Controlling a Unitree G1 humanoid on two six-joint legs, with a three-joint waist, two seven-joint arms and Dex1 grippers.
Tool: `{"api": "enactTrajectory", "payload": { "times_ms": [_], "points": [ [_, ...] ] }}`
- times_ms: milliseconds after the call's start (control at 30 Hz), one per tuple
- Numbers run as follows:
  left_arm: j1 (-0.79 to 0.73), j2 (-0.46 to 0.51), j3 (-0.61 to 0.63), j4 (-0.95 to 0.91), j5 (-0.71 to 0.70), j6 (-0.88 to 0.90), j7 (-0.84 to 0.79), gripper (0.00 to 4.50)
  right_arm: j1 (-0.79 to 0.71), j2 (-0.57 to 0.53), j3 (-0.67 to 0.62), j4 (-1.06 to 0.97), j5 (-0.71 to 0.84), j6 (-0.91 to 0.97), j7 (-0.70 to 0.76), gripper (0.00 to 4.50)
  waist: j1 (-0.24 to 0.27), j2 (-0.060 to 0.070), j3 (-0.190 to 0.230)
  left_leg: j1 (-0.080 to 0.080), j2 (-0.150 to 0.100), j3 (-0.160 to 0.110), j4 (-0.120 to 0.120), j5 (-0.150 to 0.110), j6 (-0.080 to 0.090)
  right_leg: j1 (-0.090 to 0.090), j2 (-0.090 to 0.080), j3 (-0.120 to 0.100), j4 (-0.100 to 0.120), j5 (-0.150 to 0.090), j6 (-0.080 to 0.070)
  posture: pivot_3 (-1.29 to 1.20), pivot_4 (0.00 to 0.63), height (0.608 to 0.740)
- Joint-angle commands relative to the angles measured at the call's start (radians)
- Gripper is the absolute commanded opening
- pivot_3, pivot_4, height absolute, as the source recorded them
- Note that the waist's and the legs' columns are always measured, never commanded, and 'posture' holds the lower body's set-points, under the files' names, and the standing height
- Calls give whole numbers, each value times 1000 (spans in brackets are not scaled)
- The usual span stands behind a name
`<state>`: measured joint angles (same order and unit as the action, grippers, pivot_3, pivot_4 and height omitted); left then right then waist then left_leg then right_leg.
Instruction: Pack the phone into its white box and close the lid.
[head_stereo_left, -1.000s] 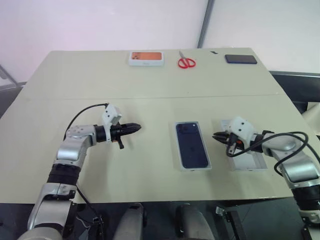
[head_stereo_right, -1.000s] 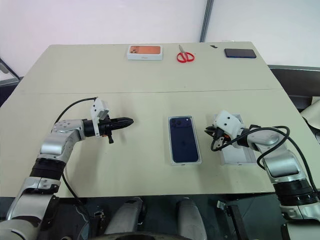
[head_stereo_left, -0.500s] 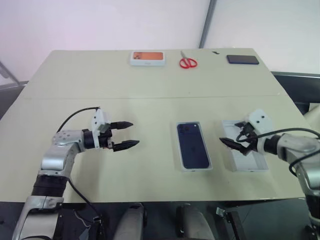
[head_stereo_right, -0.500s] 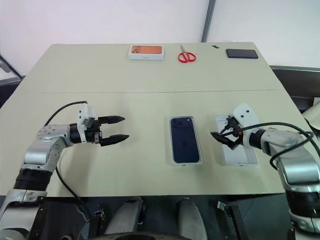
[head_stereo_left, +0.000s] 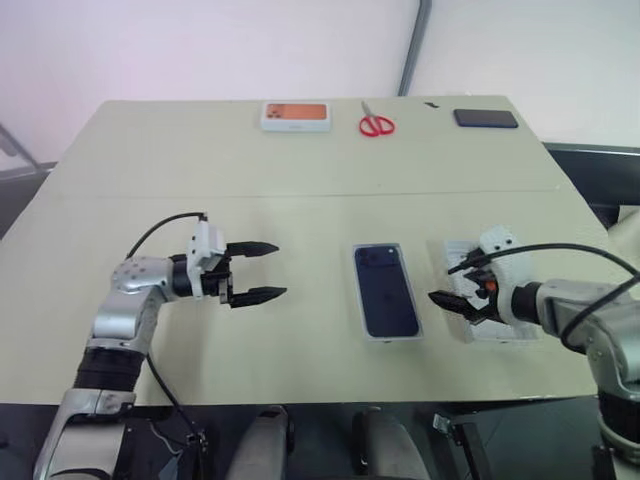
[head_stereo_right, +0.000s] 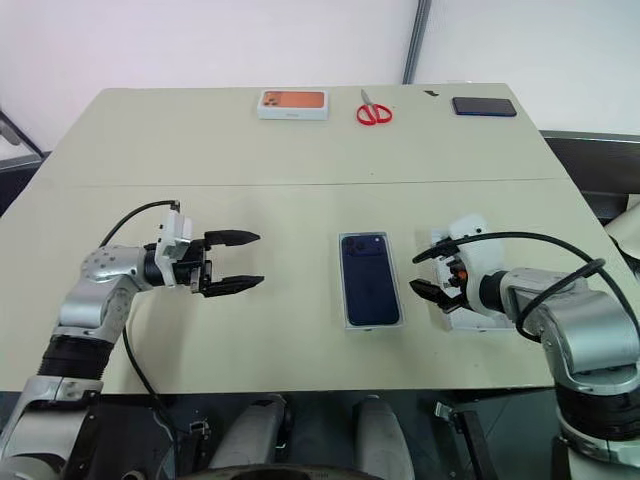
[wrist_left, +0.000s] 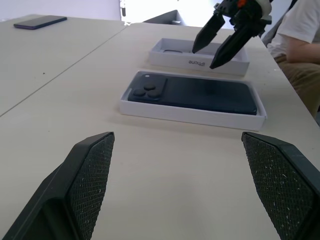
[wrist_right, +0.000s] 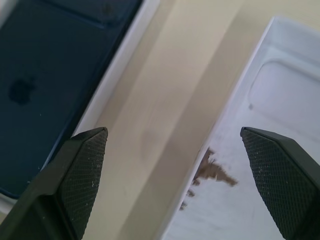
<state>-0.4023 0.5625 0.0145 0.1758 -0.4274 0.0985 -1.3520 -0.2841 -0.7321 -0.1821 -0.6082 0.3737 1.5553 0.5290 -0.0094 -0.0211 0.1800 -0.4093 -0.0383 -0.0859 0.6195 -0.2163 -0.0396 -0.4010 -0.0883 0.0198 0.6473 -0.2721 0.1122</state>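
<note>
The dark blue phone (head_stereo_left: 385, 290) lies back up inside the shallow white box (head_stereo_left: 391, 339) at the table's middle front. The white lid (head_stereo_left: 500, 325) lies inside up just right of the box. My right gripper (head_stereo_left: 452, 292) hangs open, tilted down over the lid's left wall, between lid and box. In the right wrist view the phone (wrist_right: 50, 75) and the lid (wrist_right: 265, 150) sit on either side of bare table. My left gripper (head_stereo_left: 262, 271) stands open and level, well left of the box and pointing at it. The left wrist view shows the phone (wrist_left: 200, 94), the box wall (wrist_left: 190, 114) and the lid (wrist_left: 200, 61).
Along the far edge lie a white box with an orange picture (head_stereo_left: 294, 115), red scissors (head_stereo_left: 375, 124) and a small dark flat rectangle (head_stereo_left: 485, 118). A person (wrist_left: 300, 45) sits beyond the table's right side. Bare tabletop lies between my left gripper and the box.
Both grippers have gone from shut to open. Both hands drew back a little toward the front edge, and the right gripper tipped downward over the lid.
</note>
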Motion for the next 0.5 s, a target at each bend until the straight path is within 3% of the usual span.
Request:
{"api": "enactTrajectory", "payload": {
  "times_ms": [33,500],
  "points": [
    [10,2,2,-44,-30,-7,-21,4285,-17,13,-21,-23,-4,58,-53,4450,-1,0,0,0,0,0,0,0,0,0,0,0,0,0,0,0,150,740],
    [79,-12,-3,-117,-29,-22,2,4285,-45,-4,14,45,29,59,-113,4450,-2,0,0,0,0,0,0,0,0,-1,0,0,0,0,0,0,150,740]
  ]
}}
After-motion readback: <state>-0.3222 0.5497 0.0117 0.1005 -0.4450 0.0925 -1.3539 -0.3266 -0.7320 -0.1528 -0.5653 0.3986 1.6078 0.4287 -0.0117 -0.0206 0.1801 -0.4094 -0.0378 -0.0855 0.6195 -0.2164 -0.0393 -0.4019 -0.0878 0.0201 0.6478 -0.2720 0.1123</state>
